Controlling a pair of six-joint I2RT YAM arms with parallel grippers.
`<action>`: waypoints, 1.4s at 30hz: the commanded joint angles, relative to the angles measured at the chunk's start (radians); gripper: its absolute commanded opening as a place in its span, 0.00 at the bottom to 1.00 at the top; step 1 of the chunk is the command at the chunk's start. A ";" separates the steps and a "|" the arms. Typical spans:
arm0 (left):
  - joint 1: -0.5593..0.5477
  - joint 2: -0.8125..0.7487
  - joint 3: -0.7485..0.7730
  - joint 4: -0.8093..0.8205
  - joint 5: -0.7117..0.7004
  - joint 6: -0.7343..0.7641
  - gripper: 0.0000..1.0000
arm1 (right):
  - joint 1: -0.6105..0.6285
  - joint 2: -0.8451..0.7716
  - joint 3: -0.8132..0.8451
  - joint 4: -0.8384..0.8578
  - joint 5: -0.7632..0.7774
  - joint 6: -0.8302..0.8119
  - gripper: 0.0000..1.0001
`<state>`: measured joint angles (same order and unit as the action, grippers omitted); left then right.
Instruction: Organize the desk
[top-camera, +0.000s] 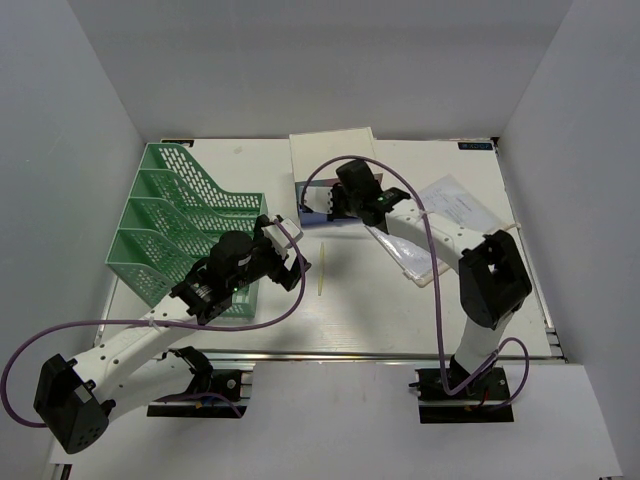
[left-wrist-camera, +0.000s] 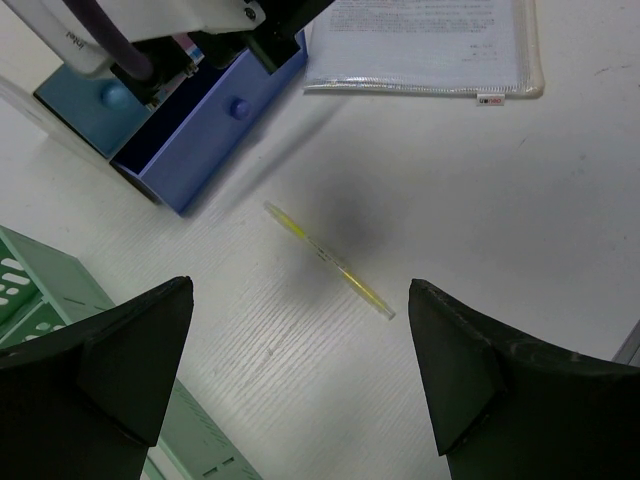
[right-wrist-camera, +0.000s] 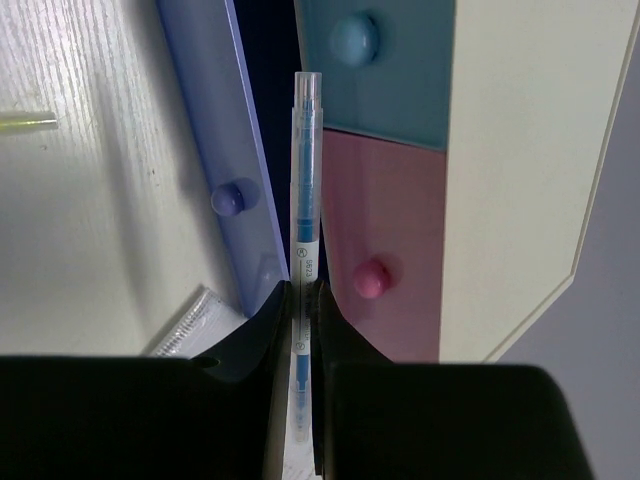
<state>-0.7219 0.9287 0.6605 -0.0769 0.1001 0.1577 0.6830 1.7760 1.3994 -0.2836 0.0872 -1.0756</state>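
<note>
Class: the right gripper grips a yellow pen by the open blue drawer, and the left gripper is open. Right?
One slip: the pen in the right gripper is blue, not yellow, as the right wrist view shows. The rest holds.

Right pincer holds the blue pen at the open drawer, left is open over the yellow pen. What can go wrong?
1. The right pincer grips the blue pen near its middle; the gap into the open drawer looks narrow, so on release it may hit the drawer front and fall outside.
2. The yellow pen lies thin and flat on the desk; the left pincer may roll it away.
</note>
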 joint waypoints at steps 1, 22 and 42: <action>0.004 -0.007 -0.013 0.003 0.010 0.006 0.98 | 0.007 0.014 0.020 0.090 0.008 -0.029 0.00; 0.004 -0.001 -0.013 0.003 0.023 0.011 0.98 | 0.004 0.106 -0.030 0.231 -0.101 -0.165 0.00; 0.004 0.001 -0.013 0.002 0.027 0.013 0.98 | 0.000 0.151 -0.003 0.273 -0.038 -0.167 0.03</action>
<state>-0.7219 0.9333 0.6605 -0.0769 0.1150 0.1650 0.6868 1.9354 1.3613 -0.0597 0.0315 -1.2377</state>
